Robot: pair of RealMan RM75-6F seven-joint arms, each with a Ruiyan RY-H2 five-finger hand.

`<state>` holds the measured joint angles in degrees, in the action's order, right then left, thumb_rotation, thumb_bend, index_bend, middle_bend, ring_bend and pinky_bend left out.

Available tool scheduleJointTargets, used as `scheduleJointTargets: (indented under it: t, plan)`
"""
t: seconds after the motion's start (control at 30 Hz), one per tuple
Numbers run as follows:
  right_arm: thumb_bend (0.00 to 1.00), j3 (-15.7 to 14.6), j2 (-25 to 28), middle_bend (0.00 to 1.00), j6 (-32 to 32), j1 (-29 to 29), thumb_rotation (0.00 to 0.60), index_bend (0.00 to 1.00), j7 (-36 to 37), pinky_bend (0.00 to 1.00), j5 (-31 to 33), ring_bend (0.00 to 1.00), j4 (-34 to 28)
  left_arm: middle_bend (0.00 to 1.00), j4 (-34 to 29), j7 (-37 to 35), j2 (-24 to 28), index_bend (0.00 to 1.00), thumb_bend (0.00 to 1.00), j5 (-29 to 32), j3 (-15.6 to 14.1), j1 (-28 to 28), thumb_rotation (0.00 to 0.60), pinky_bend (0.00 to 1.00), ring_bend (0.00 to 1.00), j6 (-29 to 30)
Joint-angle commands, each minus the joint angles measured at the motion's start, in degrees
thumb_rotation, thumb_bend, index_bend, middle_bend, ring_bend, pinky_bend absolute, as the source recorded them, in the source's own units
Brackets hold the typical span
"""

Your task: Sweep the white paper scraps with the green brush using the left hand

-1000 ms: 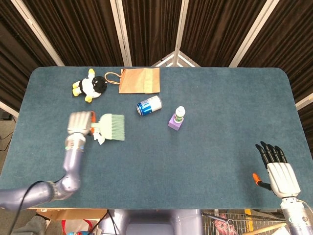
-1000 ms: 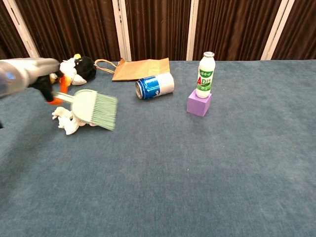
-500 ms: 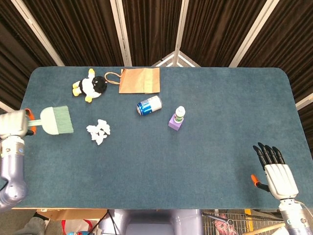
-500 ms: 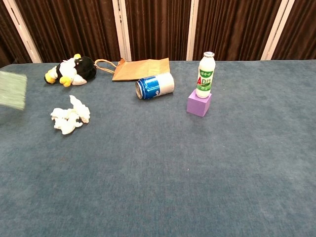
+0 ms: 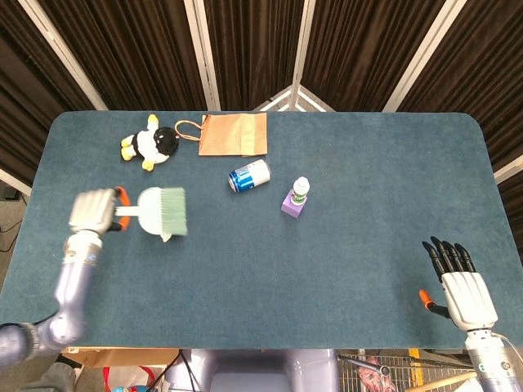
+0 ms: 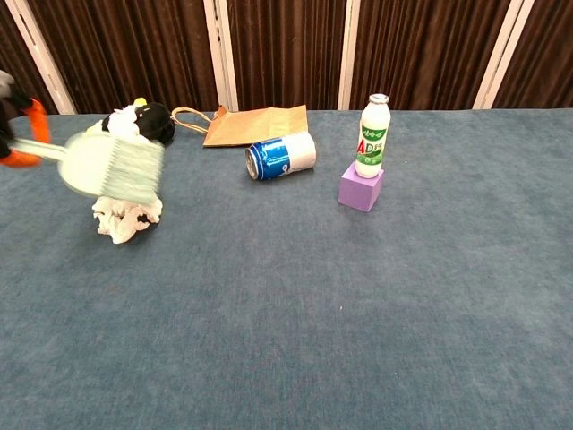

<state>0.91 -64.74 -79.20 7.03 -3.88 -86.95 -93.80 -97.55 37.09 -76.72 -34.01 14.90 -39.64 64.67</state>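
My left hand [image 5: 94, 211] grips the handle of the green brush [image 5: 160, 211], whose bristles point right and look motion-blurred. In the head view the brush head covers most of the white paper scraps [image 5: 167, 236]. The chest view shows the green brush [image 6: 112, 165] just above the white paper scraps [image 6: 125, 218], with only the edge of my left hand [image 6: 20, 134] at the frame's left border. My right hand [image 5: 462, 279] rests at the near right corner, fingers apart, holding nothing.
A plush penguin [image 5: 151, 143] and a brown paper bag [image 5: 233, 134] lie at the back. A blue can [image 5: 249, 175] lies on its side mid-table, beside a white bottle [image 5: 301, 190] standing on a purple block [image 5: 292, 205].
The brush swung out to the left off the scraps half a second ago, and has now swung back right over them. The right hand has barely moved.
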Motion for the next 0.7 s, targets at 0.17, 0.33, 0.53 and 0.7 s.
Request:
scheduleJointTargets:
  t: [0.17,0.33,0.53,0.7]
  plan:
    - [0.32,-0.06,0.32,0.00,-0.35,-0.23,0.600,0.00,0.38,0.01,-0.07,0.00,-0.14,1.00,6.80,5.86,-10.00,0.67,0.79,3.33,-2.89,-4.02,0.600,1.00,1.00,1.32]
    - [0.32,-0.13,0.41,0.00,-0.50,-0.38,0.600,0.00,0.35,0.01,-0.05,0.00,-0.20,1.00,9.70,5.94,-9.55,0.67,0.79,4.84,-3.74,-3.23,0.600,1.00,1.00,1.33]
    - [0.32,-0.41,0.41,0.00,-0.91,-0.52,0.600,0.00,-0.46,0.01,-0.77,0.00,-0.45,1.00,13.89,2.86,-1.48,0.67,0.79,4.88,-5.85,1.18,0.600,1.00,1.00,-0.12]
    - [0.32,-0.49,0.25,0.00,-1.02,-0.56,0.600,0.00,-1.08,0.01,-0.98,0.00,-0.54,1.00,16.15,-0.33,3.17,0.67,0.79,4.51,-6.48,3.93,0.600,1.00,1.00,-1.66]
